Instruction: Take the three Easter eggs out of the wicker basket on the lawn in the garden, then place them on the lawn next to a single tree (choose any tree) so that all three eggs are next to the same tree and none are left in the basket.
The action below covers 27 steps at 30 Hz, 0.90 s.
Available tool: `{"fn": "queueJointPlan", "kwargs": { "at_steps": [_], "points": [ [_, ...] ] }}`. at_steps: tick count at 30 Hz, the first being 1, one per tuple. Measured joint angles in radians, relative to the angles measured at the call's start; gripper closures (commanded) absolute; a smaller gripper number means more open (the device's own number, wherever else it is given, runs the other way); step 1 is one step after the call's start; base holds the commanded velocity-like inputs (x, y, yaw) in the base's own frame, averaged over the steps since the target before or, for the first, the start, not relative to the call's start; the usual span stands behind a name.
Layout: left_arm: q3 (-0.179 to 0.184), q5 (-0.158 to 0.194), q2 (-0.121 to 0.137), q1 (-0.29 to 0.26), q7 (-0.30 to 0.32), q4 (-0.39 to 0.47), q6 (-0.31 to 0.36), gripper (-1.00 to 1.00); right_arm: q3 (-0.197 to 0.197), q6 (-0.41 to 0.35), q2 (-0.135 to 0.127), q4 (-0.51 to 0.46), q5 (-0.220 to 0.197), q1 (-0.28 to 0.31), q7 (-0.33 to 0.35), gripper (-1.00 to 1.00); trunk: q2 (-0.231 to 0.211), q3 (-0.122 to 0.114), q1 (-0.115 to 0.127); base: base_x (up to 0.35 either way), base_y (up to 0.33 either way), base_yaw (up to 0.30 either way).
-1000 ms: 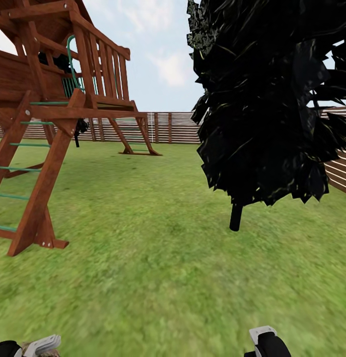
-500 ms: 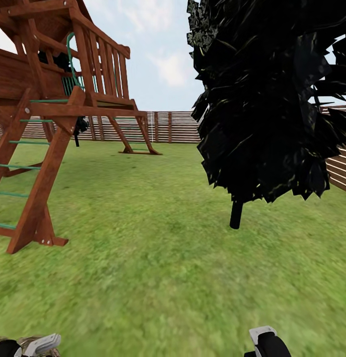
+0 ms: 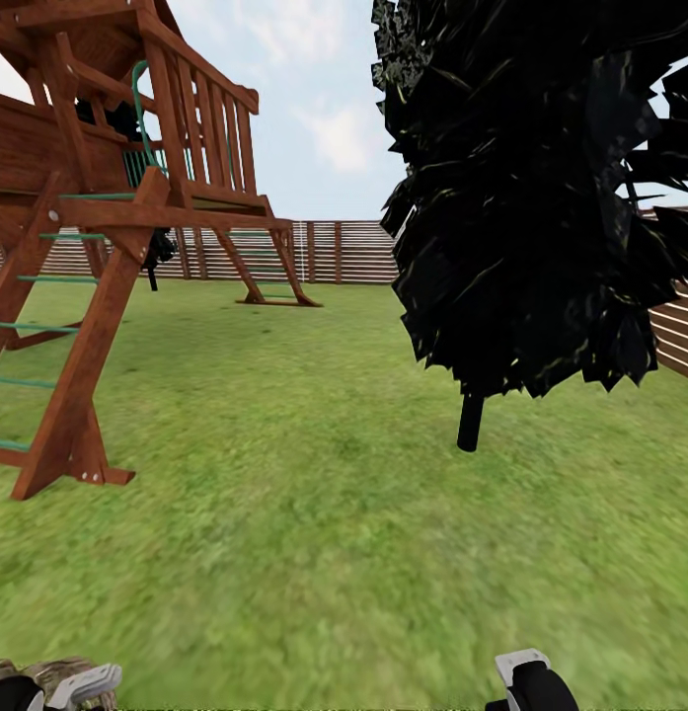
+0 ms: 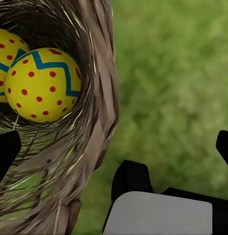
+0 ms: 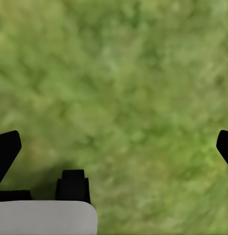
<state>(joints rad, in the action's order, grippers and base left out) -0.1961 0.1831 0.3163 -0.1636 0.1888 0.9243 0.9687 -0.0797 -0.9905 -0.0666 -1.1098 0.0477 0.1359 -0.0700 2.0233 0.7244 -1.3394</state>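
The wicker basket point(image 4: 89, 147) fills one side of the left wrist view, and its woven rim also shows at the bottom left of the head view point(image 3: 42, 671). Inside lie two yellow Easter eggs: one with red dots and a blue zigzag point(image 4: 40, 83), and another partly behind it point(image 4: 5, 51). My left gripper point(image 4: 113, 149) is open, one finger in front of the basket wall and the other over grass. My right gripper point(image 5: 114, 147) hangs open over bare lawn point(image 3: 314, 513). The task's tree is in view.
A wooden play tower point(image 3: 97, 247) with green ladder rungs stands on the left. A black-leaved tree with a thin dark trunk point(image 3: 470, 423) is ahead on the right. A slatted fence point(image 3: 334, 252) closes the garden at the back and right.
The whole head view has shifted slightly upward, so the camera moved. More of the basket rim now shows at the bottom left. Both grippers keep their place in the picture.
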Motion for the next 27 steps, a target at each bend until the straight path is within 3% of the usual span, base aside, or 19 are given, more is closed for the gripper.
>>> {"fn": "queueJointPlan", "kwargs": {
  "at_steps": [27],
  "points": [
    [0.002,0.0,0.0,0.0,0.0,-0.001,0.0,-1.0,0.0,0.0,0.0,0.002,0.0,0.0,0.0,-1.0,0.189,0.085,-0.104,0.0,0.0,0.0]
  ]
}}
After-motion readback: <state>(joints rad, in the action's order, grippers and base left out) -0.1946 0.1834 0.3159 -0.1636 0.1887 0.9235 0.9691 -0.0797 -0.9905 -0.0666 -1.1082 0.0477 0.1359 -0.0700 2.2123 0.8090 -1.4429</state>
